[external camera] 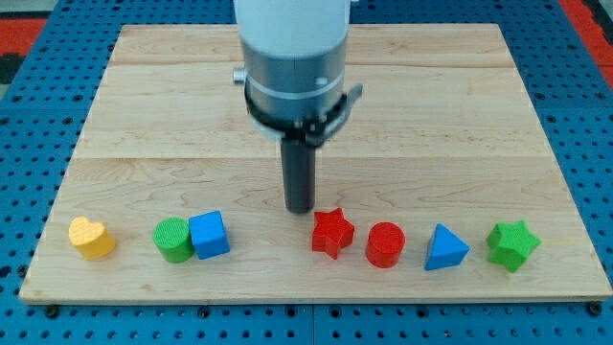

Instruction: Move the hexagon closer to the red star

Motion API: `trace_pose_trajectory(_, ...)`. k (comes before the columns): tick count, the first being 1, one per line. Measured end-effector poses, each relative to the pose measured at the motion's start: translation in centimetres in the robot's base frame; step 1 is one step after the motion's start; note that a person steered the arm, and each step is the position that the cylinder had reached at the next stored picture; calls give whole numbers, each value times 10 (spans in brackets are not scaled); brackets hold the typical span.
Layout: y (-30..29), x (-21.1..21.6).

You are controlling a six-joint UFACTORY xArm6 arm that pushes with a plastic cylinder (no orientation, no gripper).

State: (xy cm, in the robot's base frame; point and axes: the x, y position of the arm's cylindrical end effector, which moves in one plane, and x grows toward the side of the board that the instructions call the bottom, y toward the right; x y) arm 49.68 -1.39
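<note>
My tip (300,209) rests on the wooden board (144,115), just up and left of the red star (332,232), close to it with a small gap. A red block (385,244) with a round or many-sided top sits right beside the star on the view's right. A green block (172,240) of similar round or many-sided shape sits near the view's bottom left, touching a blue cube (210,235). I cannot tell which of the two is a hexagon.
A yellow heart (91,238) lies at the bottom left. A blue triangle (445,248) and a green star (511,244) lie at the bottom right. All blocks in sight form a row along the board's bottom edge. The arm's grey body (292,57) hangs over the board's middle.
</note>
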Motion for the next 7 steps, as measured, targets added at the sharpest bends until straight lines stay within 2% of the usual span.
trace_pose_trajectory(1,-17,-31)
trace_pose_trajectory(2,27,-49)
trace_pose_trajectory(3,71,-101)
trace_pose_trajectory(4,39,-159)
trace_pose_trajectory(5,-21,-168)
trace_pose_trajectory(6,-48,-154)
trace_pose_trajectory(7,-48,-154)
